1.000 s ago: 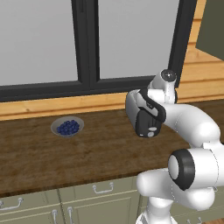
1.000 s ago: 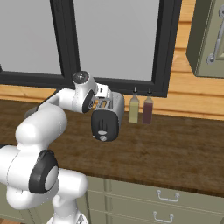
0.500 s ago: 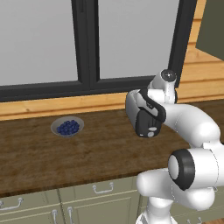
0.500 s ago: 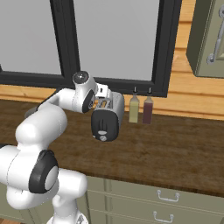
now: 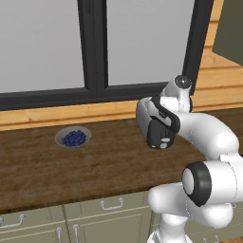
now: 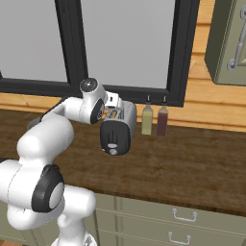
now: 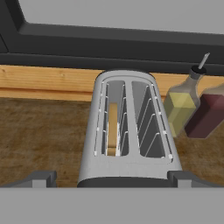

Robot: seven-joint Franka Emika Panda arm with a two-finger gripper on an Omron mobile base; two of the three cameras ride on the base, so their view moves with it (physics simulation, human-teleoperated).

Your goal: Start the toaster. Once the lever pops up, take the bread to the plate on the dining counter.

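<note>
Wooden worktop (image 6: 192, 163), toaster (image 7: 129, 131) lengthwise toward window, bread (image 7: 112, 127) in left slot, hand (image 7: 111, 178) wide open, empty.

In the right base view the white arm (image 6: 53, 129) bent up from the lower left and reached over the toaster (image 6: 116, 129), which stood on the dark wood worktop (image 6: 192, 163) with its black end face and round knob (image 6: 112, 151) turned toward the camera. Just to the toaster's right, a yellow-green bottle (image 6: 147, 119) and a dark red bottle (image 6: 162, 120) stood upright side by side against the wooden sill under the black-framed window (image 6: 125, 48). Pale green cabinet drawers (image 6: 178, 223) with metal handles ran below the worktop.
</note>
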